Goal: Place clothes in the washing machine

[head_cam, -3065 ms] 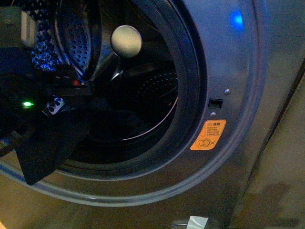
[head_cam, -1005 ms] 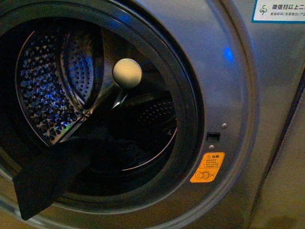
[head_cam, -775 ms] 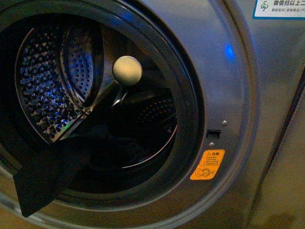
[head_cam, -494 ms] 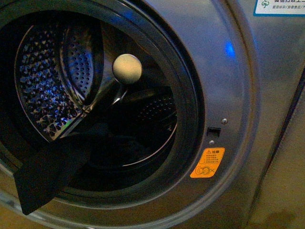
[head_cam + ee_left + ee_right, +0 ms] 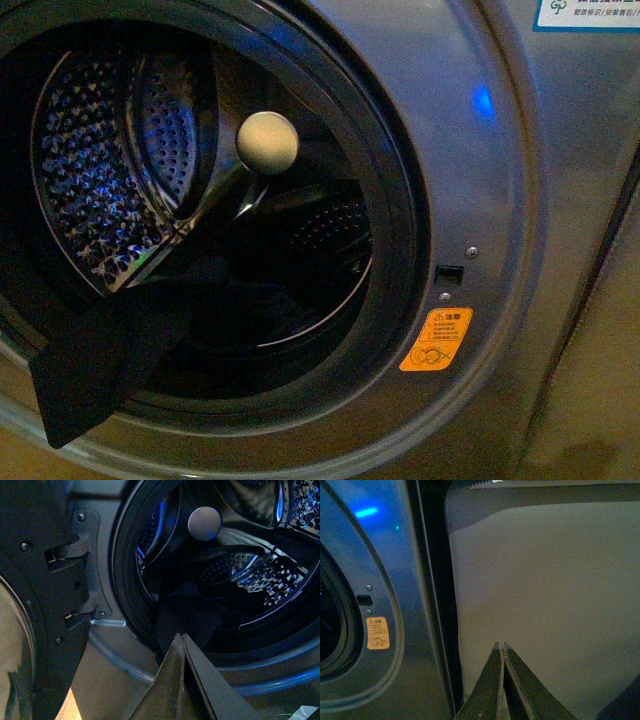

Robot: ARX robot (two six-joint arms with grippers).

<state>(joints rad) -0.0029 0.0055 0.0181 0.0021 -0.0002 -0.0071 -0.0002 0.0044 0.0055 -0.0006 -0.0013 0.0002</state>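
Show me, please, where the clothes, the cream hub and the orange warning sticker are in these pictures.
clothes [image 5: 95,365]: front view, on the flap hanging over the door rim.
cream hub [image 5: 267,143]: front view, on its round face.
orange warning sticker [image 5: 436,339]: front view, on its middle.

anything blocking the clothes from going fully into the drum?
Nothing visible. The clothes hang over the washing machine opening's lower rim, part inside the drum. Door is open; both claws are shut and clear.
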